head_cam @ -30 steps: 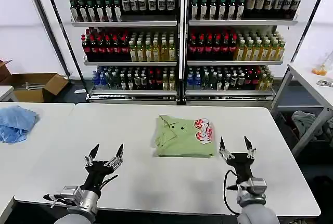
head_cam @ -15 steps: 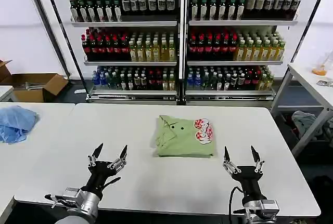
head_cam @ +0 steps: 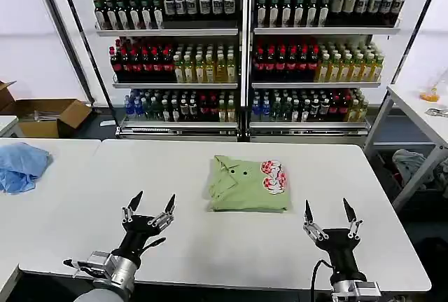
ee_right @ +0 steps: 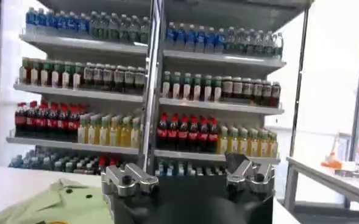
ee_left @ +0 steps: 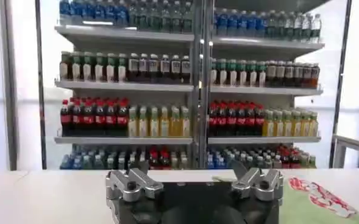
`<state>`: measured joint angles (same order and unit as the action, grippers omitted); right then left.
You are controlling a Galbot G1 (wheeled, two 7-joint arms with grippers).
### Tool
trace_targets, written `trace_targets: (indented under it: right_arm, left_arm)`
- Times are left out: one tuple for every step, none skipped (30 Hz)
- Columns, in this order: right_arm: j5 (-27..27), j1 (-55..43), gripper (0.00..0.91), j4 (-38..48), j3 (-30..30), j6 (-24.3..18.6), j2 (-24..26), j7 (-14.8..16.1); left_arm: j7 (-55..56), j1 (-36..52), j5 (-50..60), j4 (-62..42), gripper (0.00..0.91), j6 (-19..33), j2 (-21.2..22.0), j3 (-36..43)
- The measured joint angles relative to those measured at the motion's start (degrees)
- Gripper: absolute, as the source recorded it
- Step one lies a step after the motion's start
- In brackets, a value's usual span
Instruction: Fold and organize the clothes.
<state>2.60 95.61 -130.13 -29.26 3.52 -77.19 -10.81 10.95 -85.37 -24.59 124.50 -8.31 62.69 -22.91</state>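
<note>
Polo shirt, folded into a neat rectangle, lies mid-table in the head view, with the left gripper and right gripper near the front edge, fingers spread and empty. Left wrist view catches the shirt's flower print. Right wrist view shows its collar.

Folded green polo shirt, mid-table

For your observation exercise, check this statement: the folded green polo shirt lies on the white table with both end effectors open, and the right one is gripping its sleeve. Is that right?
Not quite. The right end effector grips nothing; in the head view it hovers open near the table's front edge, apart from the green polo shirt. The rest holds: the shirt lies folded, and the left end effector is open too.
</note>
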Motion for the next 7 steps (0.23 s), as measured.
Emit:
trace_targets:
  right_arm:
    - [-0.3,0.2,0.907,-0.2,-0.1,-0.2,-0.1,0.0]
    - [-0.6,0.4,0.907,-0.3,-0.1,-0.3,-0.3,0.0]
    - [-0.8,0.7,0.907,-0.3,-0.1,-0.5,-0.4,0.0]
    - [-1.0,0.9,0.907,-0.3,-0.1,-0.6,-0.4,0.0]
    - [-1.2,1.1,0.907,-0.4,-0.1,-0.7,-0.4,0.0]
    - [-1.4,1.2,0.907,-0.5,-0.1,-0.8,-0.4,0.0]
    - [-1.6,1.4,0.907,-0.6,-0.1,-0.9,-0.3,0.0]
  left_arm:
    - [-0.1,-0.1,0.0,0.1,0.907,0.0,0.1,0.0]
    - [-0.2,-0.1,0.1,0.2,0.907,0.0,0.1,-0.1]
    - [-0.3,-0.2,0.1,0.3,0.907,0.0,0.1,-0.1]
    - [-0.4,-0.2,0.1,0.4,0.907,0.0,0.0,-0.2]
    - [-0.5,-0.2,0.1,0.5,0.907,0.0,-0.1,-0.3]
    - [-0.5,-0.1,0.1,0.5,0.907,0.0,-0.1,-0.4]
    - [-0.6,0.0,0.1,0.5,0.907,0.0,-0.2,-0.4]
